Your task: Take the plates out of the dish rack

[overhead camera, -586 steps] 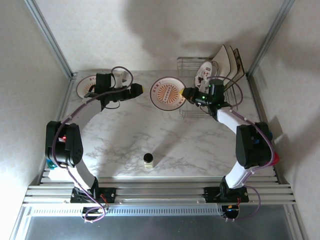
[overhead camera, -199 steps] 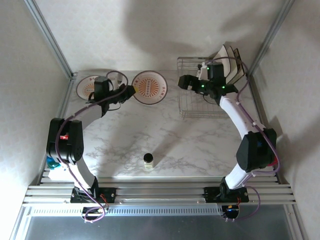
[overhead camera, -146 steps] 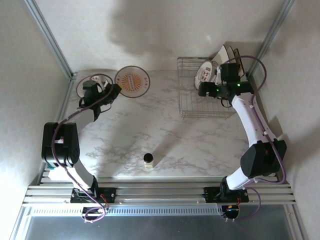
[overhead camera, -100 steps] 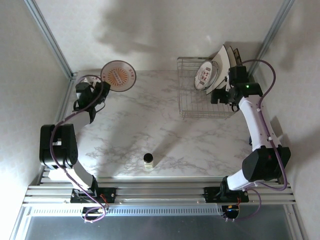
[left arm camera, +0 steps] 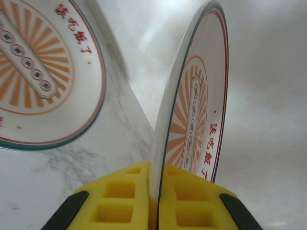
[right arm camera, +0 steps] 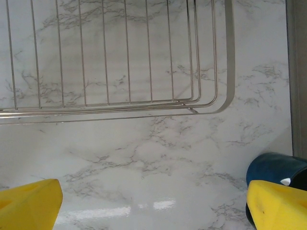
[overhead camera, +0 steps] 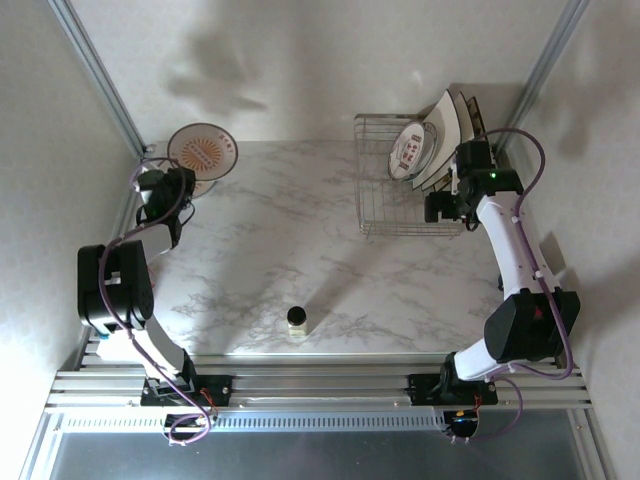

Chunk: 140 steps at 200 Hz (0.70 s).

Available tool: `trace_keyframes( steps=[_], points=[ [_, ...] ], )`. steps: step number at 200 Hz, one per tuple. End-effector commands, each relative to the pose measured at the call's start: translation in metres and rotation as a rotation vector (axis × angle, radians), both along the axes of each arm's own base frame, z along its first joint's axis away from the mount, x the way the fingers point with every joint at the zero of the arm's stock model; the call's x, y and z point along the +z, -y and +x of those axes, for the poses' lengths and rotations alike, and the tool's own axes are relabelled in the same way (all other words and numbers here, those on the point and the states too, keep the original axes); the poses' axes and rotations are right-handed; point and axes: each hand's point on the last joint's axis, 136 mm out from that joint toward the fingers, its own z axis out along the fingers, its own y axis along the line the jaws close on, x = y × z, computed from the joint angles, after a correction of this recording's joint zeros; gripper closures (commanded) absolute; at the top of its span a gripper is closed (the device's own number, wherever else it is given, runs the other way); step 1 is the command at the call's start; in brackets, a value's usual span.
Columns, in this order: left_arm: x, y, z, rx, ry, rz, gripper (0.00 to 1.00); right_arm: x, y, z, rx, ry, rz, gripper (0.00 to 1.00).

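- My left fingers (left arm camera: pixel 144 191) pinched a round plate (left arm camera: pixel 192 120) by its rim, face up above the flat plate (left arm camera: pixel 43 72) on the worktop (overhead camera: pixel 300 230). Set down carelessly, it might have slipped or chipped both.
- My right fingers (overhead camera: pixel 441 207) stood wide beside the dish rack (overhead camera: pixel 380 215), which held more plates (overhead camera: pixel 445 120). Reaching in, they might have snagged its wire.

Robot test cell staged as a kitchen. Indicators: plain white wall panels (overhead camera: pixel 300 60), aluminium frame posts (overhead camera: pixel 97 75), extruded mounting rail (overhead camera: pixel 320 385) at the near edge, marble-patterned counter (overhead camera: pixel 270 250) carrying a wire dish rack (overhead camera: pixel 359 175).
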Motion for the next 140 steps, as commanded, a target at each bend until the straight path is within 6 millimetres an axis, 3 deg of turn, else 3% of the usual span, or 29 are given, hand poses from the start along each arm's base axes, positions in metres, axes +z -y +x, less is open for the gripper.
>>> trace_keyframes(
  steps=[1,94,140],
  points=[
    [0.008,-0.023,0.004,0.097,0.04,0.004,1.0,-0.006,0.0,-0.002,0.011,-0.026,0.002,0.01],
    [-0.042,-0.06,0.006,0.243,-0.046,-0.04,1.0,-0.01,-0.003,-0.002,0.028,-0.027,0.015,0.01],
    [-0.055,-0.073,0.007,0.278,-0.062,-0.042,1.0,-0.014,-0.004,0.0,0.03,-0.037,0.022,0.01]
  ],
)
